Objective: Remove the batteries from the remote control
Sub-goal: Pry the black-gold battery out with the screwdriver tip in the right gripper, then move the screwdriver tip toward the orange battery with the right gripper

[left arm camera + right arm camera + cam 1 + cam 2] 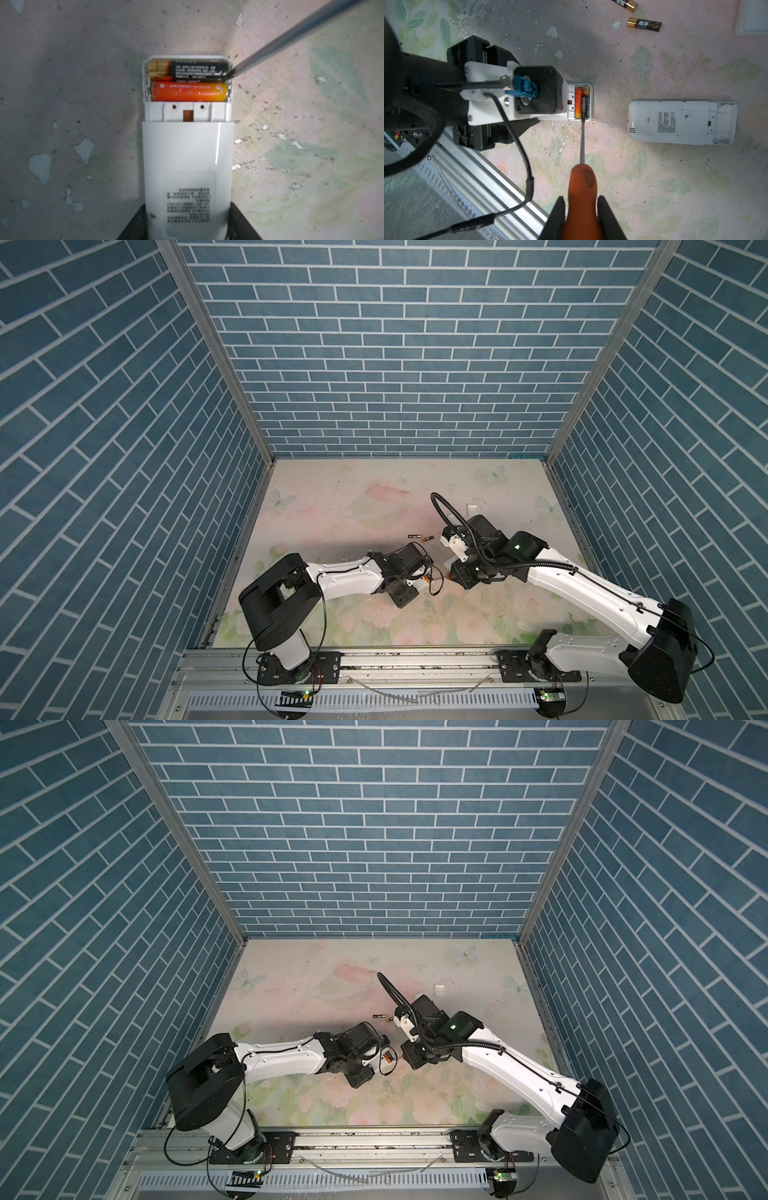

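Nearest the lens in the right wrist view, the screwdriver (582, 180) shows its orange handle clamped between the fingers of the right pincer (581, 204). Its steel shaft runs to the open battery bay of the held remote (187, 149), with the tip set against the end of the black battery (195, 69). The left pincer (188, 205) is closed on the body of this remote, bay end pointing away from the wrist. The black battery appears slightly raised. The orange battery (187, 92) beside it sits fully down in its slot. Progress, as judged: about half. Two loose batteries (643, 24) lie near each other on the counter (374, 497). A second remote (681, 122) lies face down, well apart from the held one, with its bay uncovered and apparently empty. Left to do: lever out the black battery, then the orange one. Counter surface: pale floral print with butterflies, scuffed and chipped in many spots. Enclosure: walls (395, 344) in a blue brick pattern on three sides; an aluminium rail (415, 659) along the front edge carries both arm bases.
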You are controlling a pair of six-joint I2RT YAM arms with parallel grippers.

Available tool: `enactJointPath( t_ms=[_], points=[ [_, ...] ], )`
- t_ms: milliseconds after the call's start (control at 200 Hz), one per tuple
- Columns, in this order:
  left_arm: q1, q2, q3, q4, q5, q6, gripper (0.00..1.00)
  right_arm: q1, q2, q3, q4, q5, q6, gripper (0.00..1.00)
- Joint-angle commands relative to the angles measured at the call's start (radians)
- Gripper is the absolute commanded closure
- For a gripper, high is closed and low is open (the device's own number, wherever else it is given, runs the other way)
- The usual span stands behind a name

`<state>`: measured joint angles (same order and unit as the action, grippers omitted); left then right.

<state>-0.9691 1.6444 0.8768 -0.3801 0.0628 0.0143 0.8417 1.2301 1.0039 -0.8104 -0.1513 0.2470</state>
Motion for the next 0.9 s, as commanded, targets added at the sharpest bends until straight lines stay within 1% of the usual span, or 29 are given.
enactJointPath(
  t_ms=[0,580,895],
  points=[
    [-0.038,0.035,0.011,0.021,0.075,0.033,0.74,0.010,-0.012,0.018,0.208,-0.011,-0.006,1.00],
    [-0.040,0.041,0.013,0.018,0.071,0.032,0.75,0.010,-0.038,0.102,0.119,0.038,-0.041,1.00],
    [-0.041,0.038,0.011,0.017,0.064,0.029,0.76,0.011,-0.024,0.129,0.079,0.055,-0.060,1.00]
  ],
)
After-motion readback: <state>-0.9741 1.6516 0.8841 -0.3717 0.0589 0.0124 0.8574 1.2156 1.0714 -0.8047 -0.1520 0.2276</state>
